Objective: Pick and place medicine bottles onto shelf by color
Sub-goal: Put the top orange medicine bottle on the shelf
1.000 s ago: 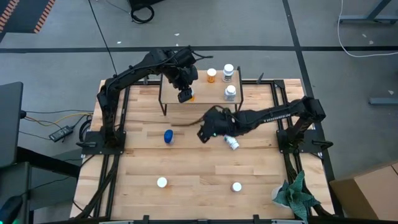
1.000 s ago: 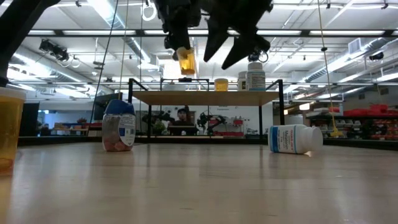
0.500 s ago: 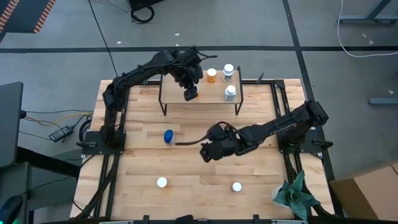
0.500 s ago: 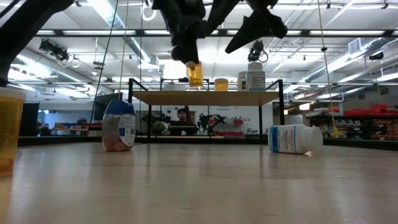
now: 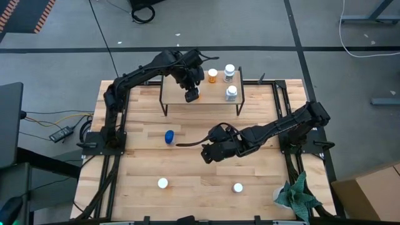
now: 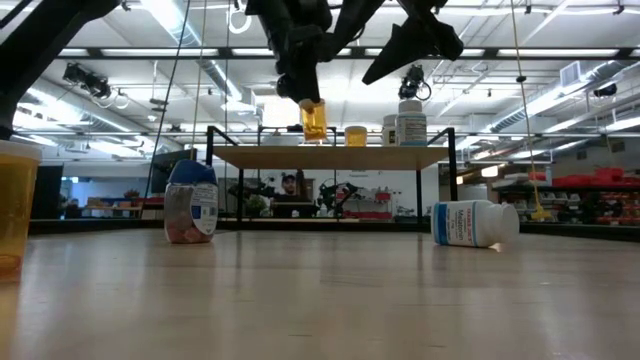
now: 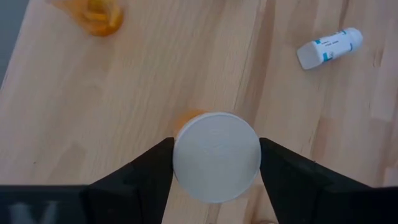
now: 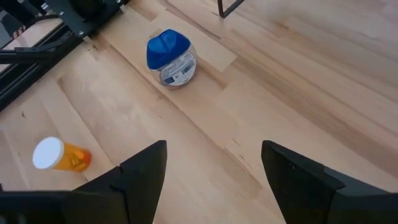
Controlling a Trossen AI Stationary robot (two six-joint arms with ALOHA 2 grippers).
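Note:
My left gripper (image 5: 191,94) is over the shelf (image 5: 212,100) and is shut on an orange, white-capped bottle (image 6: 313,118), which sits just above the light-wood board (image 6: 330,156). An orange bottle (image 5: 212,75) and two white bottles (image 5: 229,72) (image 5: 232,92) stand on the board. My right gripper (image 5: 206,154) is open and empty above the table's middle. A blue-topped bottle (image 8: 170,57) stands on the table to its left. A white bottle (image 6: 475,222) lies on its side. Two more white-capped bottles (image 5: 162,183) (image 5: 237,187) are near the front edge. My left gripper pinches the orange bottle at its white cap (image 7: 183,158), one finger (image 7: 152,165) on each side of the cap's rim. The fingers come from above, pointing down. The bottle hangs upright below them, its body (image 6: 313,122) just above the shelf board.
The shelf stands on thin black legs (image 5: 165,107) at the table's far middle. A green plant (image 5: 297,195) sits at the near right corner. An orange bottle (image 6: 15,205) stands close to the low camera at the left. The shelf's left half is bare board.
My left gripper has carried the orange bottle a little toward the table's right and down toward the shelf board, upright throughout. My right gripper has drawn back toward the near edge. Both have kept still in the last half second.

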